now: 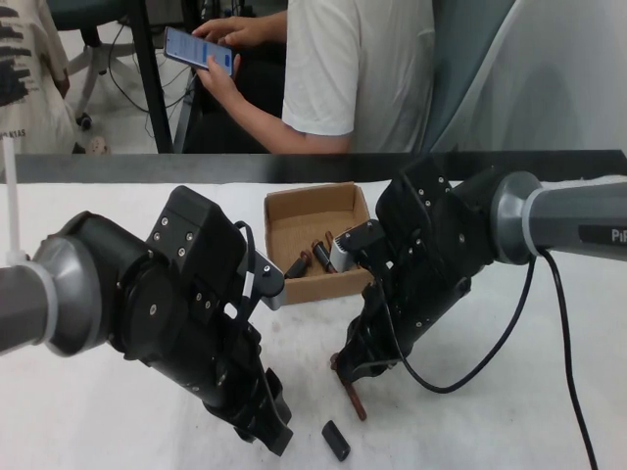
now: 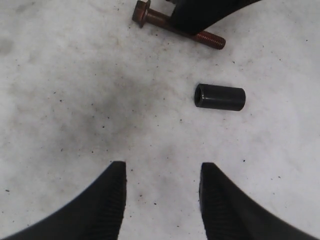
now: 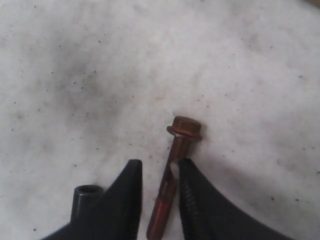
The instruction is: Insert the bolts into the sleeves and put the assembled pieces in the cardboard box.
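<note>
A copper-coloured bolt (image 3: pixel 173 175) lies flat on the white bench, and my right gripper (image 3: pixel 160 162) is open, straddling its shank with a small gap on one side. From above, that gripper (image 1: pixel 349 370) is down at the bench with the bolt (image 1: pixel 355 399) poking out below it. A short black sleeve (image 2: pixel 220 97) lies loose just past my left gripper (image 2: pixel 163 165), which is open and holds nothing. The sleeve (image 1: pixel 336 439) sits beside the left gripper (image 1: pixel 277 439), close to the bolt (image 2: pixel 150 16). The sleeve's open end (image 3: pixel 88 192) faces up beside the right gripper's finger.
The cardboard box (image 1: pixel 294 203) stands at the back middle of the bench with a few dark assembled pieces (image 1: pixel 299 264) inside. A black cable (image 1: pixel 470 372) loops over the bench below the right arm. The bench's dark far edge (image 1: pixel 147 166) runs behind the box.
</note>
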`<action>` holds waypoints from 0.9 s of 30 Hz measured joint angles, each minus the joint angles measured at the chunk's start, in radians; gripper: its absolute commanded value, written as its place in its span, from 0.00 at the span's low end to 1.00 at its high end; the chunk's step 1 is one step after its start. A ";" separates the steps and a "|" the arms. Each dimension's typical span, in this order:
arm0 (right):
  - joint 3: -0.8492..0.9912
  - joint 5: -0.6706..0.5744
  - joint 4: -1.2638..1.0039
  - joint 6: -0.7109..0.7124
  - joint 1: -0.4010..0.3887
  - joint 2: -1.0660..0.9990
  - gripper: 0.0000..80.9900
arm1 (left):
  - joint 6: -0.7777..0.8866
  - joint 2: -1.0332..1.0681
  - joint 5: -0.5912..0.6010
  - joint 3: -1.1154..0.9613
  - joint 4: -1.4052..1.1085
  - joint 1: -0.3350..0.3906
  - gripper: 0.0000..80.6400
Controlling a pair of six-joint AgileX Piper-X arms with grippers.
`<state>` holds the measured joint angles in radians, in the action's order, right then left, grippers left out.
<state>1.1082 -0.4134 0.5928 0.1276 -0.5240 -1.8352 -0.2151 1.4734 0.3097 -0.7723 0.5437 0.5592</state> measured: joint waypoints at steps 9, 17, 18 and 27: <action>0.000 -0.001 -0.051 0.000 0.000 0.000 0.30 | 0.000 0.000 0.000 0.000 0.000 0.000 0.54; 0.000 -0.001 -0.041 0.000 0.000 -0.040 0.30 | 0.000 0.000 0.000 0.000 0.000 0.000 0.54; 0.000 -0.001 -0.040 0.000 0.000 -0.042 0.30 | 0.000 0.000 0.000 0.000 0.000 0.000 0.54; 0.004 -0.005 -0.020 0.002 0.000 -0.061 0.30 | 0.000 0.000 0.000 0.000 -0.002 0.000 0.54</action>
<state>1.1126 -0.4185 0.5725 0.1295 -0.5240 -1.8962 -0.2151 1.4734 0.3097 -0.7723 0.5416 0.5592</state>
